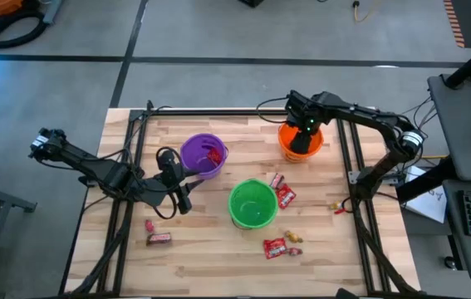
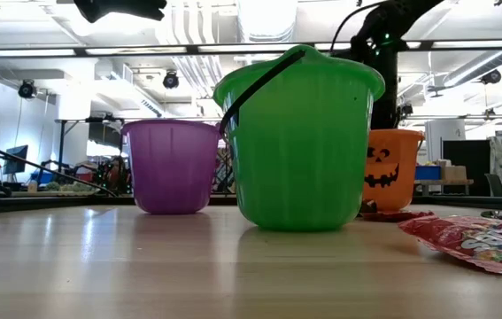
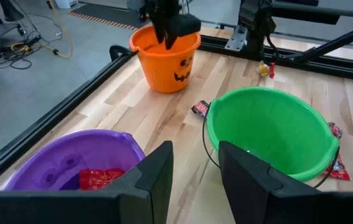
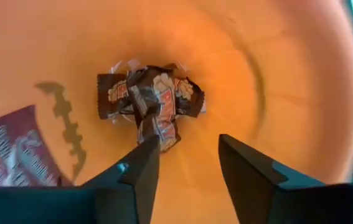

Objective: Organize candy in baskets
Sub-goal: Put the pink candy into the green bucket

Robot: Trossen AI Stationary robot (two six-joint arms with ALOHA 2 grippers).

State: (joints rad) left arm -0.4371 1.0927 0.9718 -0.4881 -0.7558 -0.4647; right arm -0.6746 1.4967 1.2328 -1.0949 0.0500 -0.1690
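Observation:
Three baskets stand on the wooden table: a purple one, a green one and an orange one with a pumpkin face. My right gripper hangs open over the orange basket, pointing down into it, with nothing between its fingers. Dark brown candy bars lie in a heap on that basket's bottom. My left gripper is open and empty, just left of the purple basket, which holds a red packet. The green basket looks empty.
Loose candy lies on the table: red packets right of and in front of the green basket, a brown bar near the front left, and small yellow pieces. Black frame rails border the table.

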